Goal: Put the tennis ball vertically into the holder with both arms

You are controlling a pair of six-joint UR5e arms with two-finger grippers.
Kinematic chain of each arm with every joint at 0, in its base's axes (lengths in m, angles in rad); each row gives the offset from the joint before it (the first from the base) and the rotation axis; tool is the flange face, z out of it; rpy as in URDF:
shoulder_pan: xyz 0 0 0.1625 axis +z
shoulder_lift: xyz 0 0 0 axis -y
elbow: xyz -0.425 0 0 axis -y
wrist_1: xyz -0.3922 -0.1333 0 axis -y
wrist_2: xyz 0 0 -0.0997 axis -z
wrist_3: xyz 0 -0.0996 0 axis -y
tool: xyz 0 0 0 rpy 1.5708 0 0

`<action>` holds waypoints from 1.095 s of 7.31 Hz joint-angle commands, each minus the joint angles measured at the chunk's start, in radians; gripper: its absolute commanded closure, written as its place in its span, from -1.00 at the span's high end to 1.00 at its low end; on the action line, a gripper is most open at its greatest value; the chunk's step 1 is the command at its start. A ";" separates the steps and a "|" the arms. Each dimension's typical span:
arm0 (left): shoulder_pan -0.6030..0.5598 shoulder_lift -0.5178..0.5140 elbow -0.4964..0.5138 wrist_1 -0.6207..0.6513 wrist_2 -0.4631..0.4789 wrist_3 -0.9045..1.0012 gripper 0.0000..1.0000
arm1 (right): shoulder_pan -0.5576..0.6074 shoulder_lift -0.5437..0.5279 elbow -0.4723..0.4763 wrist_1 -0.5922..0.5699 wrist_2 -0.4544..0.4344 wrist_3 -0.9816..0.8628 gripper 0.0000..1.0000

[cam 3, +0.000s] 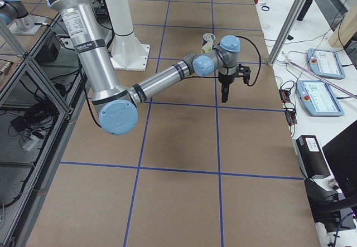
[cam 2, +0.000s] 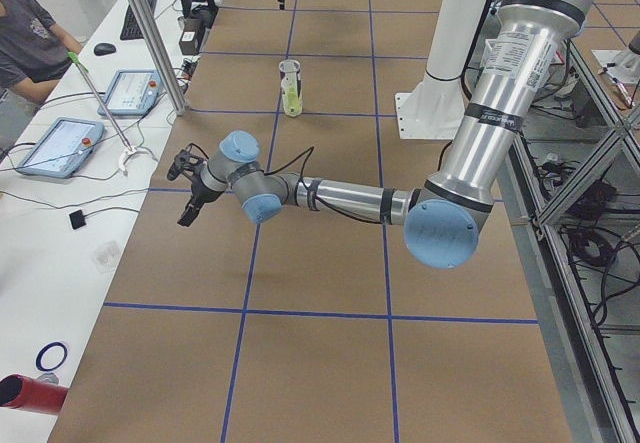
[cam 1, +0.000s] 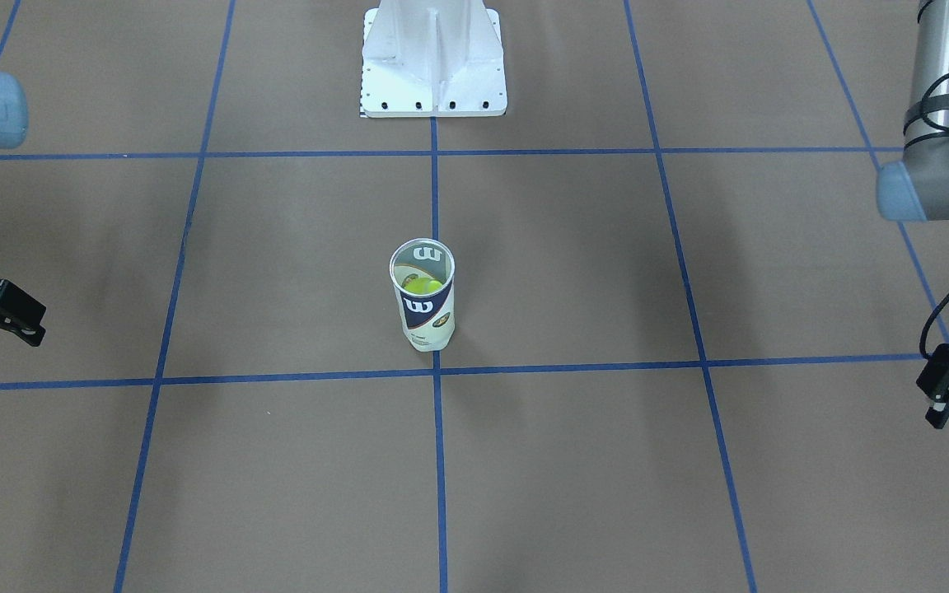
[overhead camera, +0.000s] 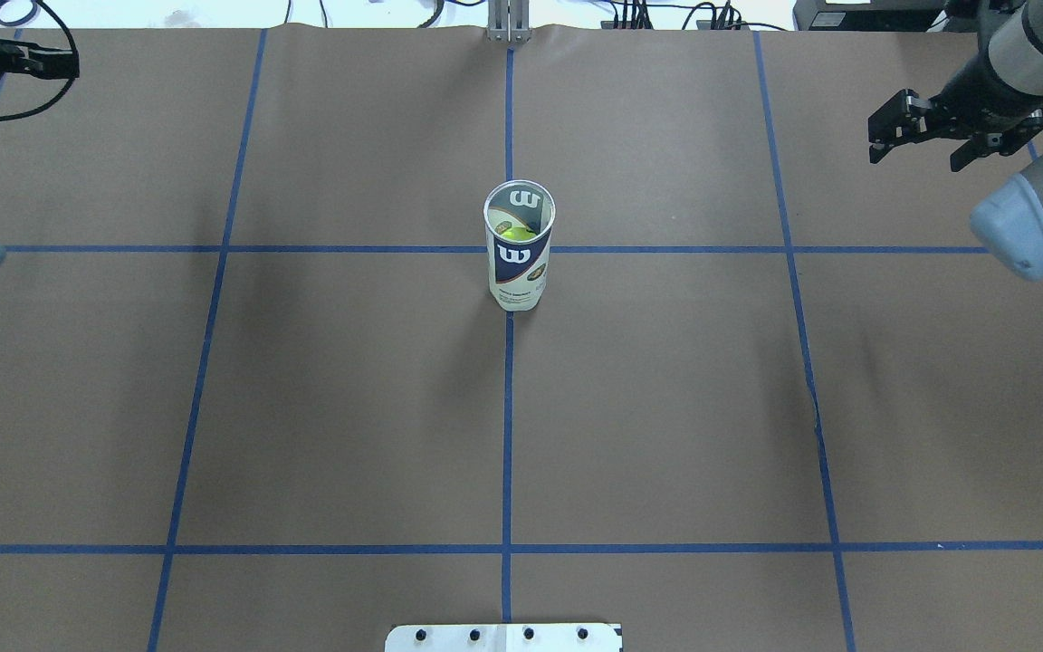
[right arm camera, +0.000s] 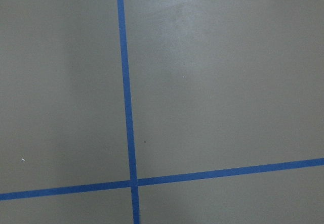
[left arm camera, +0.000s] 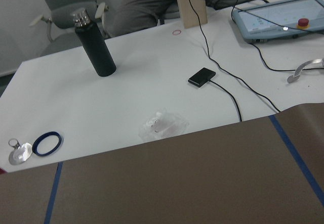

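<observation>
- The holder point(cam 1: 425, 317), a clear plastic cylindrical can with a navy-and-white label, is found upright at the middle of the brown paper-covered table point(overhead camera: 349, 407). It is set on the centre blue tape line, just beside a crossing of lines.
- A yellow-green tennis ball point(cam 1: 423, 286) is seen through the holder's open top, lodged inside the tube below the rim. How deep it sits cannot be told.
- The insertion is judged done: the ball is contained, the holder is standing and nothing is touching it. No further step is evident from these views.
- The right gripper point(overhead camera: 916, 149), a black two-finger unit, is held well apart from the holder toward the table's right side. Its fingers are spread and nothing is held between them.
- The left gripper point(overhead camera: 55, 63) is positioned at the far left corner of the table, also well apart from the holder. Its fingers appear parted and nothing is carried.
- The grey-and-silver left arm point(cam 2: 340, 200) is stretched low and nearly level over the table, with the wrist bent at the end.
- The right arm point(cam 3: 162, 80) is extended likewise, its gripper pointed down at the table; only tape lines are shown by its wrist camera.
</observation>
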 commanded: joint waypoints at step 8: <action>-0.243 0.220 -0.199 0.444 -0.497 0.297 0.98 | 0.240 -0.184 -0.115 -0.001 0.111 -0.511 0.98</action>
